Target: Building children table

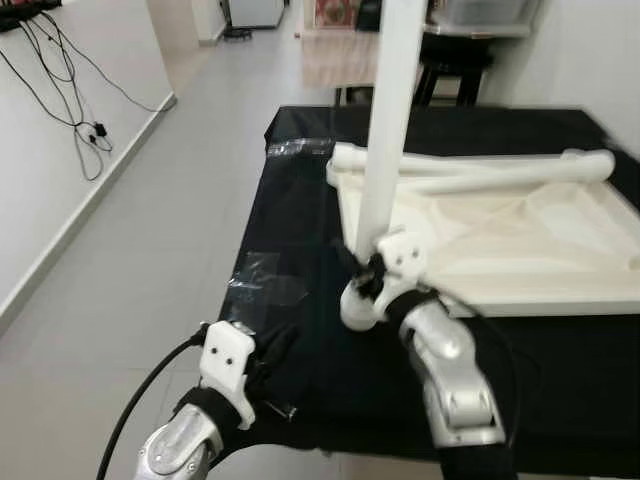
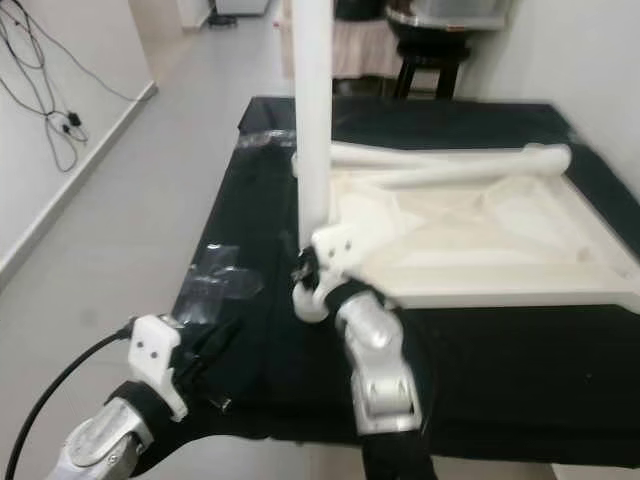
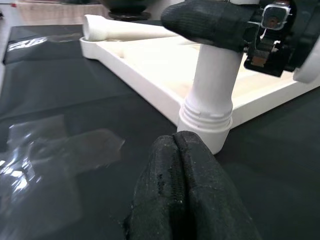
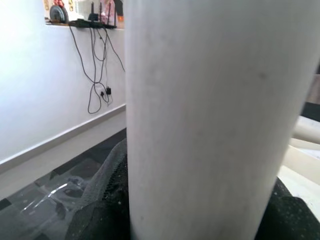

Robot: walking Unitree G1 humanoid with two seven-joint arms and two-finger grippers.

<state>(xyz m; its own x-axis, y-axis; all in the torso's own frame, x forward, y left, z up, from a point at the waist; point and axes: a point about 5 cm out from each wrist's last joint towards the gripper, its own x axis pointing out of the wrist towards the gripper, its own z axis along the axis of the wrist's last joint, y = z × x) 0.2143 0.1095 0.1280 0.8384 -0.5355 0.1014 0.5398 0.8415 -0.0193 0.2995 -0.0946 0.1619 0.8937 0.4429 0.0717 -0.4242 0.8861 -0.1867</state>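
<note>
**A:** So, where does the table leg stand just now?

**B:** The white leg [image 1: 385, 130] is held upright by the right gripper [image 1: 372, 282], whose black fingers are clasped round the leg low down, just above its ribbed collar. Its long axis runs straight up. The leg's foot rests on the black cloth [image 1: 290, 340], touching the near left corner of the upturned white tabletop [image 1: 500, 265].

**A:** And the leg relative to that tabletop?

**B:** It sits at the outer edge of the corner, not clearly seated in any socket; whether it is lined up I cannot tell. Two more white legs [image 1: 480, 168] lie flat along the tabletop's far edge.

**A:** What about the other arm?

**B:** The left gripper [image 3: 182, 200] hangs low at the near left of the tabletop, its fingers pressed together with nothing between them, pointing at the leg's collar [image 3: 206, 117] just ahead. The right arm is plainly the nearer and has the leg.

**A:** Anything else beside the tabletop?

**B:** Clear plastic wrap [image 1: 262, 280] lies on the cloth to its left.
</note>
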